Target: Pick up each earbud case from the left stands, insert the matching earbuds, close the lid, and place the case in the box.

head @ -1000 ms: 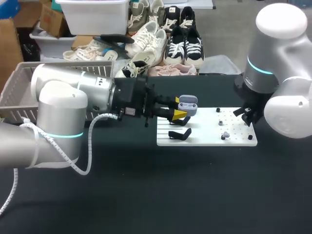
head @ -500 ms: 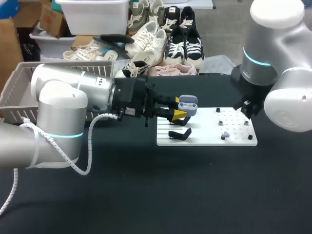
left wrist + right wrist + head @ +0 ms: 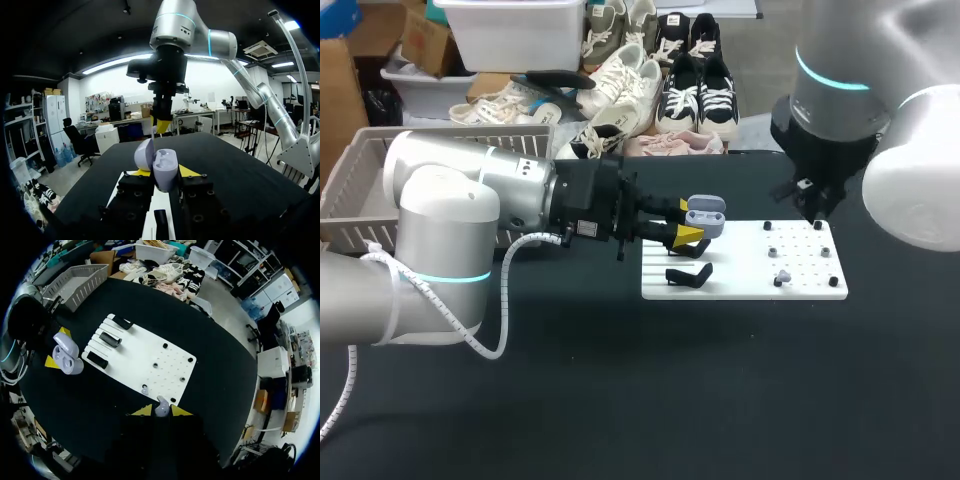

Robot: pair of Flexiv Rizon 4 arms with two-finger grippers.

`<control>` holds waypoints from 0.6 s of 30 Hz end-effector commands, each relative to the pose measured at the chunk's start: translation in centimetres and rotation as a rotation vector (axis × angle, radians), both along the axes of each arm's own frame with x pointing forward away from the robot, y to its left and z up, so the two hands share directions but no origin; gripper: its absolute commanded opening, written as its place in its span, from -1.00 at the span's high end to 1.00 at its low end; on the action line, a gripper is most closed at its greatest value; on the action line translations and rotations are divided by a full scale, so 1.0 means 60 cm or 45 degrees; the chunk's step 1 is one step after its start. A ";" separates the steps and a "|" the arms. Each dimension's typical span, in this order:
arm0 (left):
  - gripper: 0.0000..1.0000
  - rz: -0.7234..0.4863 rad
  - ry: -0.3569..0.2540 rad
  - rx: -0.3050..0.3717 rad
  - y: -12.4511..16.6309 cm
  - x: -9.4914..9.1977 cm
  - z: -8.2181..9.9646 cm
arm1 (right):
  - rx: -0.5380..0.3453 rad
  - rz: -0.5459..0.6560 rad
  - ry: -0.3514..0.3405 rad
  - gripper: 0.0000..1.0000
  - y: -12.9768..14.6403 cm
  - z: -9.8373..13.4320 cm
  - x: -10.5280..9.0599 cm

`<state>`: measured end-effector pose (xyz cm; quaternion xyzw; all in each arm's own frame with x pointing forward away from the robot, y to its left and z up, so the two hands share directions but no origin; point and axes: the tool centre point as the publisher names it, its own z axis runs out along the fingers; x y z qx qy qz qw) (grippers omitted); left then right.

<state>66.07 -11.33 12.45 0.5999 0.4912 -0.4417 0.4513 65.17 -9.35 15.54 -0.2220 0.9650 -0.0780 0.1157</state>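
My left gripper [image 3: 688, 224] is shut on an open lavender earbud case [image 3: 706, 216], held just above the left end of the white board [image 3: 740, 268]. In the left wrist view the case [image 3: 161, 169] sits upright between the yellow tips with its lid back. My right gripper [image 3: 161, 410] hangs high above the board's near edge, shut on a small lavender earbud [image 3: 161, 406]. Another earbud [image 3: 145, 390] rests on the board [image 3: 135, 352]. In the head view the right gripper [image 3: 812, 206] is over the board's far right corner.
Black stands [image 3: 688, 275] occupy the board's left part, and small black pegs [image 3: 772, 252] dot its right part. A grey basket [image 3: 355, 190] stands at the table's far left. The dark tabletop [image 3: 720, 380] spreads in front of the board.
My right arm has swung back and to the left, from the board's right edge toward its far corner. The left arm and the case have stayed still.
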 end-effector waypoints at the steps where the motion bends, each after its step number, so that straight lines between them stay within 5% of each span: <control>1: 1.00 -0.001 0.000 0.002 0.000 0.001 0.000 | -0.034 -0.008 -0.019 1.00 0.040 0.066 -0.054; 12: 1.00 -0.001 0.000 0.002 0.000 0.001 0.000 | 0.004 0.002 0.012 1.00 0.147 0.079 -0.089; 18: 1.00 -0.001 0.000 0.002 0.000 0.001 0.000 | 0.019 0.000 0.012 1.00 0.157 0.083 -0.092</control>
